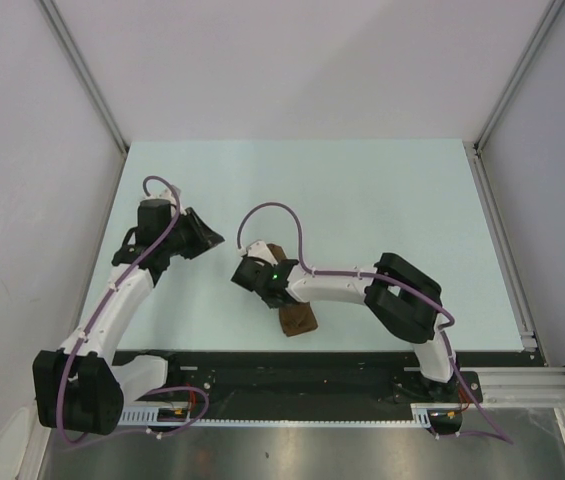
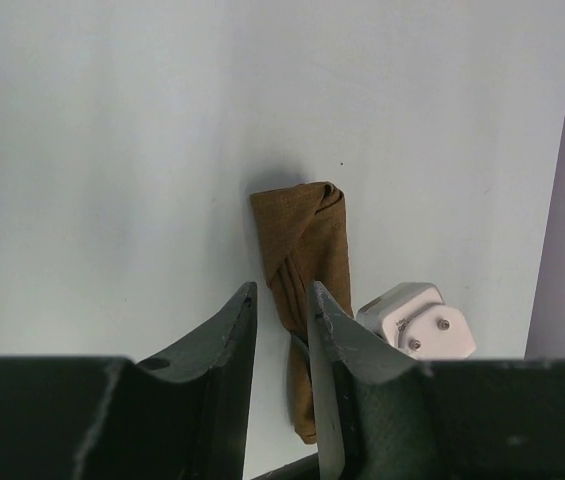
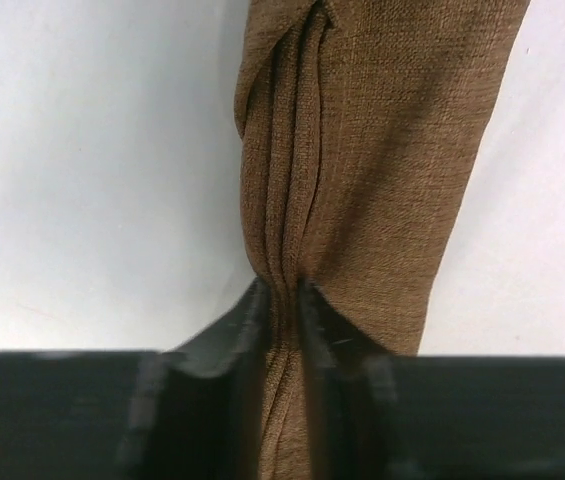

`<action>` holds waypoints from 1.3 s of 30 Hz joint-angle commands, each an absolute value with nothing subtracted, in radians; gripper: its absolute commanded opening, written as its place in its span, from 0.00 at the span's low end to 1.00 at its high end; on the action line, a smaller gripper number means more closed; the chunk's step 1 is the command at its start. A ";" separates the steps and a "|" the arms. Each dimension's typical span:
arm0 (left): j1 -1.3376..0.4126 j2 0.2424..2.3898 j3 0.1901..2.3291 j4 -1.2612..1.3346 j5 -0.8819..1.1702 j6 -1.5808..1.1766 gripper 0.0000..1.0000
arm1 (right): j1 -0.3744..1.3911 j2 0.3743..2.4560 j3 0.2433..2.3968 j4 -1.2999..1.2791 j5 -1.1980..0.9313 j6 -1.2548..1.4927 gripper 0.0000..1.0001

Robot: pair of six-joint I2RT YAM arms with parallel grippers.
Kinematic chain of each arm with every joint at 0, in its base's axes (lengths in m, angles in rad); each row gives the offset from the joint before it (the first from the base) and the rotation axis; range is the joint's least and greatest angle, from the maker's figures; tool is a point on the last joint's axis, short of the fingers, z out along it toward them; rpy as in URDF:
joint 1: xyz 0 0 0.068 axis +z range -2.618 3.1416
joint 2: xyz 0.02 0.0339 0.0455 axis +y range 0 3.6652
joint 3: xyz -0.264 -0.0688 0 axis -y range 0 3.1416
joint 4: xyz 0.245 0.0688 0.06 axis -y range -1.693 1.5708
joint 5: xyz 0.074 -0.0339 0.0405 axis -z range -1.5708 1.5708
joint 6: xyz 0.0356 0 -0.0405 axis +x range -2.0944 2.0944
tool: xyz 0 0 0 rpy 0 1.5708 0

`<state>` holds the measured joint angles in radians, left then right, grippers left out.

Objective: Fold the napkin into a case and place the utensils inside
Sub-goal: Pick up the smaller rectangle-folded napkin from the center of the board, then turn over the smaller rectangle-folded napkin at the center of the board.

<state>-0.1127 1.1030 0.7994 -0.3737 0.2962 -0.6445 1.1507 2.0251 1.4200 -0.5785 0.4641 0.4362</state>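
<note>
Right gripper (image 1: 260, 278) pinching middle of case (image 1: 298, 319) on table (image 1: 362, 200); left gripper (image 1: 207, 238) apart, left of case.

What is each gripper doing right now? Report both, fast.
Left gripper: open, fingers narrowly apart, nothing between them.
Right gripper: closed, fingers pinching the pleats of the folded dark-brown cloth napkin.

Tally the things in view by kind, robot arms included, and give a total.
Napkin, brown and folded: 1, pinched by the right gripper
Robot arms: 2, with the left gripper apart from the napkin
Table: 1
Total: 4
</note>
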 commanded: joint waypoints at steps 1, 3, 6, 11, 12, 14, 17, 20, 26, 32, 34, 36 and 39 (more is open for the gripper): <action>-0.103 1.081 0.796 -0.362 0.322 -0.626 0.32 | 1.123 1.964 1.430 -0.589 0.471 0.413 0.13; -0.103 1.086 0.796 -0.356 0.330 -0.630 0.32 | 1.100 1.887 1.390 -0.519 0.358 0.388 0.06; -0.103 1.094 0.796 -0.347 0.344 -0.638 0.32 | 1.022 1.772 1.292 -0.401 0.127 0.393 0.02; -0.103 1.115 0.790 -0.321 0.373 -0.644 0.31 | 0.815 1.651 1.122 -0.177 -0.285 0.506 0.02; -0.103 1.121 0.782 -0.313 0.386 -0.650 0.32 | 0.793 1.640 1.100 -0.108 -0.381 0.546 0.03; -0.103 1.131 0.781 -0.298 0.394 -0.655 0.31 | 0.718 1.640 1.014 -0.014 -0.483 0.606 0.04; -0.106 1.150 0.779 -0.281 0.425 -0.660 0.31 | 0.651 1.680 0.889 0.326 -0.755 0.800 0.04; -0.121 1.169 0.778 -0.261 0.445 -0.663 0.31 | 0.600 1.753 0.818 0.637 -0.845 0.922 0.04; -0.234 1.221 0.773 -0.204 0.457 -0.690 0.31 | 0.538 1.905 0.678 1.162 -0.905 1.218 0.03; -0.336 1.305 0.781 -0.129 0.454 -0.732 0.30 | 0.471 1.953 0.572 1.305 -0.902 1.267 0.06; -0.354 1.333 0.790 -0.109 0.454 -0.745 0.30 | 0.442 1.948 0.540 1.289 -0.905 1.252 0.08; -0.382 1.376 0.805 -0.083 0.456 -0.753 0.30 | 0.419 1.942 0.513 1.261 -0.905 1.220 0.10; -0.423 1.431 0.839 -0.075 0.451 -0.758 0.29 | 0.367 1.933 0.486 1.209 -0.917 1.171 0.16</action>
